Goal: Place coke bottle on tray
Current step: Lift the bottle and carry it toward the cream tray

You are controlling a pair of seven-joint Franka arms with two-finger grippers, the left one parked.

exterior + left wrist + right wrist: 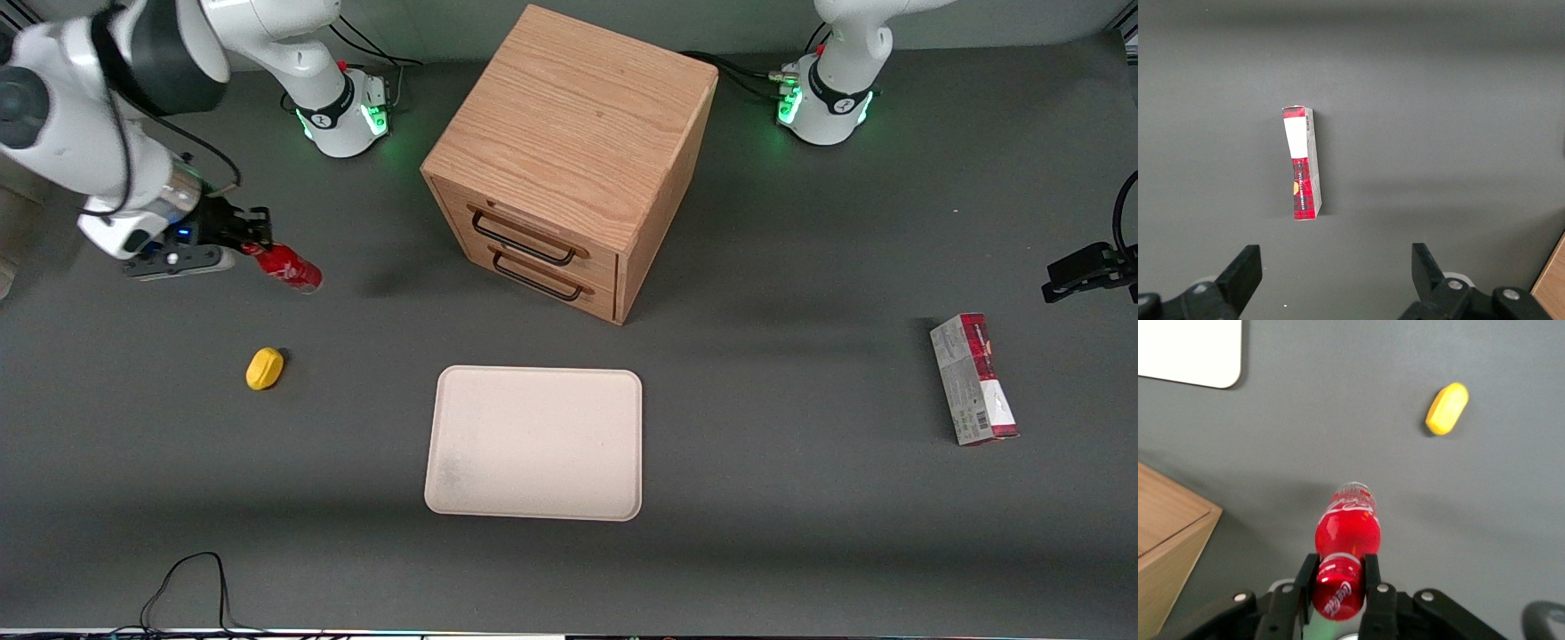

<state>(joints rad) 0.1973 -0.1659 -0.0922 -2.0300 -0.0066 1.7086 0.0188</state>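
Note:
The small red coke bottle [289,266] with white script is held tilted at the working arm's end of the table, its cap end between my fingers. My right gripper [253,238] is shut on its cap end, and the wrist view shows both fingers [1307,580] pressed on the red cap of the bottle [1346,532]. The bottle's base does not touch the table. The cream-beige tray [534,442] lies flat near the table's middle, nearer the front camera than the cabinet. Its corner shows in the wrist view [1198,353].
A wooden drawer cabinet [569,160] stands farther from the camera than the tray. A yellow lump [264,368] lies nearer the camera than the bottle, also seen in the wrist view [1447,408]. A red-and-grey carton [973,380] lies toward the parked arm's end.

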